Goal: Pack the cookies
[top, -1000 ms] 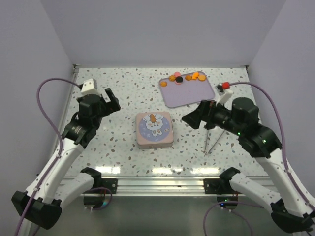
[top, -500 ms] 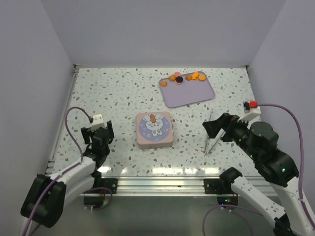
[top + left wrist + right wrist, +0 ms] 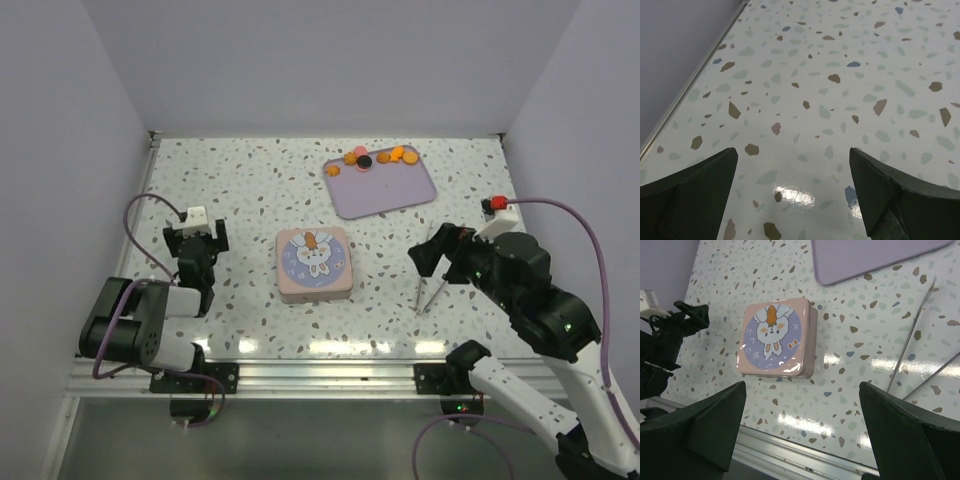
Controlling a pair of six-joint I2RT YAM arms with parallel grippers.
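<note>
While the cookies [image 3: 376, 157] sit in a cluster at the far edge of the purple tray [image 3: 385, 190] in the top view, the pink tin [image 3: 314, 264] lies lidded mid-table, tongs [image 3: 429, 270] beside it; none look packed. In the left wrist view, the left gripper [image 3: 792, 192] gapes empty over bare table. In the right wrist view, the right gripper [image 3: 802, 427] spreads wide (holding nothing), to the right of the tin [image 3: 778, 337].
</note>
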